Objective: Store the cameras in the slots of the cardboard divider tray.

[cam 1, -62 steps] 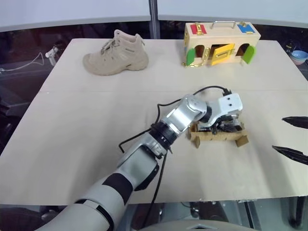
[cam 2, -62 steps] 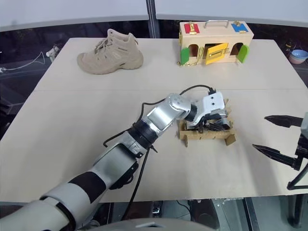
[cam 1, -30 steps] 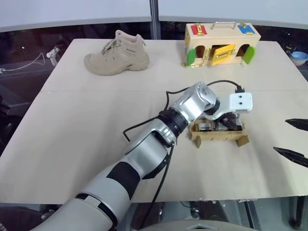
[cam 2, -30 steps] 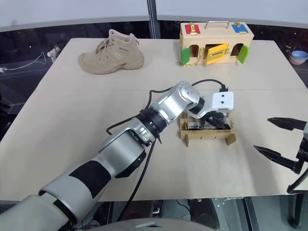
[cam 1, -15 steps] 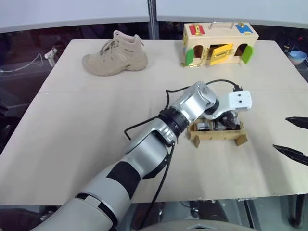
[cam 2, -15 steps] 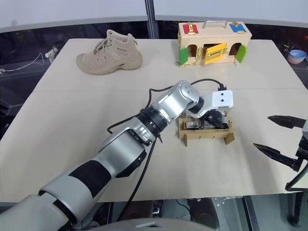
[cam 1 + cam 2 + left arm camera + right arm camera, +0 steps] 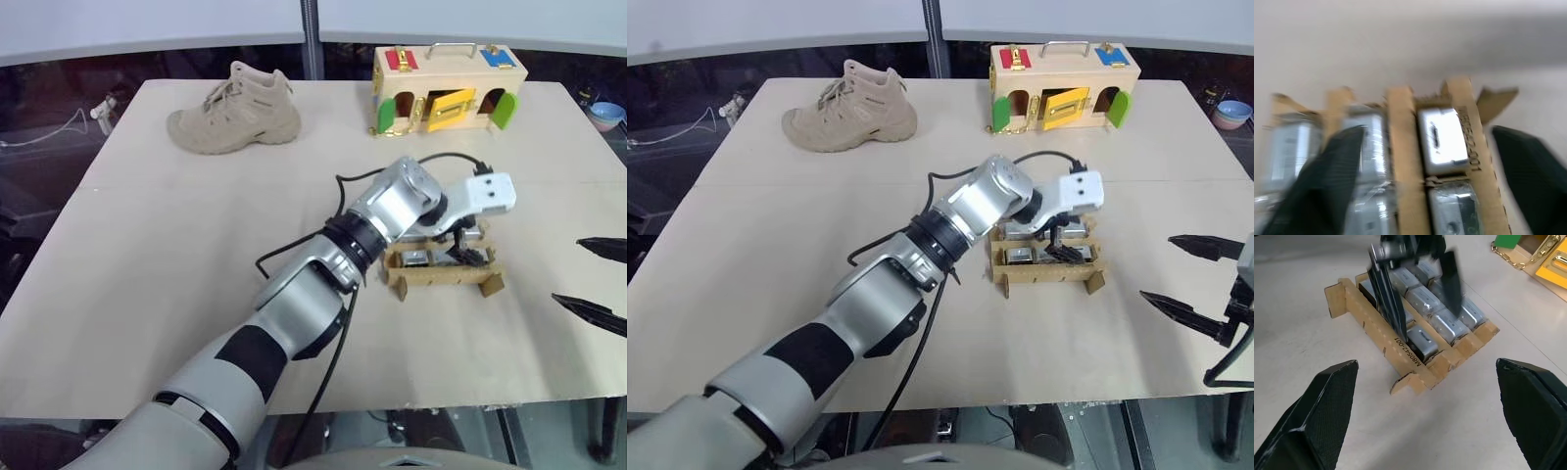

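Observation:
The cardboard divider tray (image 7: 441,275) sits right of the table's middle, and silver cameras (image 7: 1422,340) fill several of its slots. My left gripper (image 7: 1418,289) hovers just over the tray's near-right slots, open, with nothing between its black fingers (image 7: 1387,293). In the left wrist view the left gripper (image 7: 1427,129) looks straight down on the tray (image 7: 1403,147), with one camera (image 7: 1442,139) between the spread fingers. My right gripper (image 7: 1195,282) stands open at the table's right edge, apart from the tray.
A tan boot (image 7: 235,108) lies at the far left of the table. A pale wooden box with colourful doors (image 7: 449,88) stands at the far right. A blue bowl (image 7: 607,116) sits off the table's right side. A black cable loops off my left wrist.
My left gripper has opened and lifted slightly off the tray's slots. The right gripper has stayed where it was.

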